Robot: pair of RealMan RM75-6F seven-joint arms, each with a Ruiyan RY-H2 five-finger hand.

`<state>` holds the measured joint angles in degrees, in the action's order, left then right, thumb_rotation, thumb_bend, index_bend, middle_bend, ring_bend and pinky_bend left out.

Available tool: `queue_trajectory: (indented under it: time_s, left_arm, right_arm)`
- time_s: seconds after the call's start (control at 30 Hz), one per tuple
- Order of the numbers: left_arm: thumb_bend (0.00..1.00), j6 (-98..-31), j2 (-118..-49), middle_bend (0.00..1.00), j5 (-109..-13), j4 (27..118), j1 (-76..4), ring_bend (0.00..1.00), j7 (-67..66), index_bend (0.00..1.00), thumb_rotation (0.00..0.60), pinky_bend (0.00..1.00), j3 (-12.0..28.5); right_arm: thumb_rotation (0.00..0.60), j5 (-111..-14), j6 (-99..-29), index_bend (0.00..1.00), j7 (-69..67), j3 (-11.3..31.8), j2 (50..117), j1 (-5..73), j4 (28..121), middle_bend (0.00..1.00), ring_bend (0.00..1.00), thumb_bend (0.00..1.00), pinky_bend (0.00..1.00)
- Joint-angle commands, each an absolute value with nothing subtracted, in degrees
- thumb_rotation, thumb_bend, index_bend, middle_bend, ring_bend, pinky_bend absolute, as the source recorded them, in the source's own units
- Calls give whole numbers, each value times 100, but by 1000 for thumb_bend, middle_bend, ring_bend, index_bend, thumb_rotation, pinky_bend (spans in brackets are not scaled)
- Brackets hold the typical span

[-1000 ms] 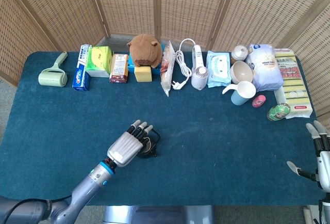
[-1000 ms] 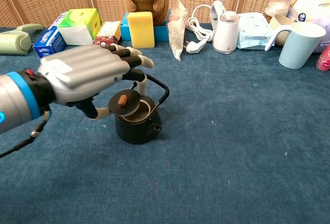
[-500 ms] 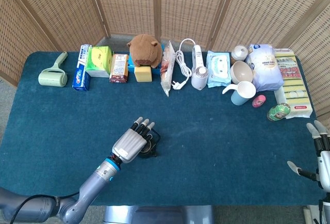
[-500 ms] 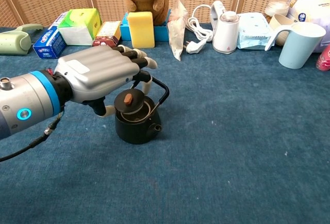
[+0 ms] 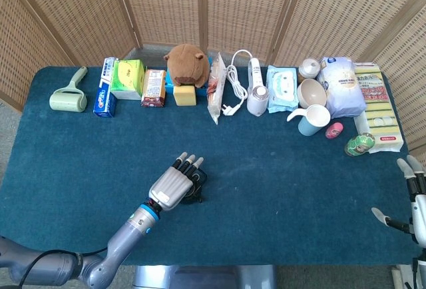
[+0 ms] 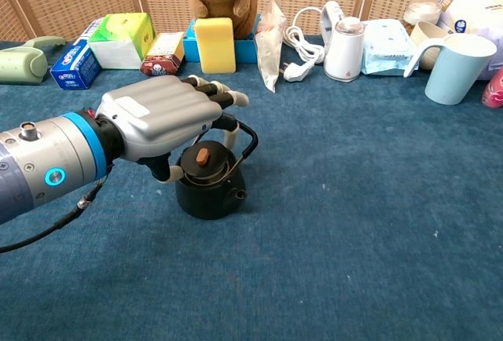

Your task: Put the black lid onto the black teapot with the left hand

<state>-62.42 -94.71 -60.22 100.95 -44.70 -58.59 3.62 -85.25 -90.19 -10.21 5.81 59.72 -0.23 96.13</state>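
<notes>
Head view, left hand (image 5: 176, 186): reaches in from the near-left edge and lies palm-down over the black teapot (image 5: 194, 191), which makes sense for lowering a lid straight onto the opening.
Head view, teapot: sits on the blue table (image 5: 279, 169) in the near-centre, well apart from the row of goods at the back; mostly hidden under the hand, only a dark edge and handle showing.
Head view, right hand (image 5: 414, 199): parked at the far right table edge, fingers spread, holding nothing, out of the way since the task is the left hand's.
Chest view, left hand (image 6: 161, 117): the thumb and a finger appear to pinch the rim of the black lid (image 6: 202, 159) while the other fingers stretch forward over the handle (image 6: 242, 135); a light grip, seemingly to seat it.
Chest view, lid: small, round, matte black with a brownish knob; it looks level and at the mouth of the pot, though I cannot tell if it is fully seated.
Chest view, teapot (image 6: 208, 193): squat, dark, short spout sticking out to the right, wire handle tipped back.
</notes>
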Motion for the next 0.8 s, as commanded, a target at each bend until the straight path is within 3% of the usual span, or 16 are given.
queue_trajectory:
  time_s: [0.03, 0.37, 0.8]
  left_arm:
    - [268, -6234, -9457, 2, -5938, 10132, -4510, 0, -5902, 330, 600, 68, 372]
    - [208, -6496, -9506, 0, -5371, 10345, -4610, 0, -6363, 130, 600, 68, 403]
    - [207, -6798, -9217, 0, -5596, 10941, -4682, 0, -6221, 121, 600, 68, 483]
  right_arm:
    - [600, -8520, -9014, 0, -1027, 581, 5971, -23, 9618, 0, 0, 132, 0]
    - [600, -8500, -8985, 0, -986, 585, 5976, -9, 9626, 0, 0, 132, 0]
    - [600, -8519, -9004, 0, -1028, 581, 5963, -18, 9622, 0, 0, 132, 0]
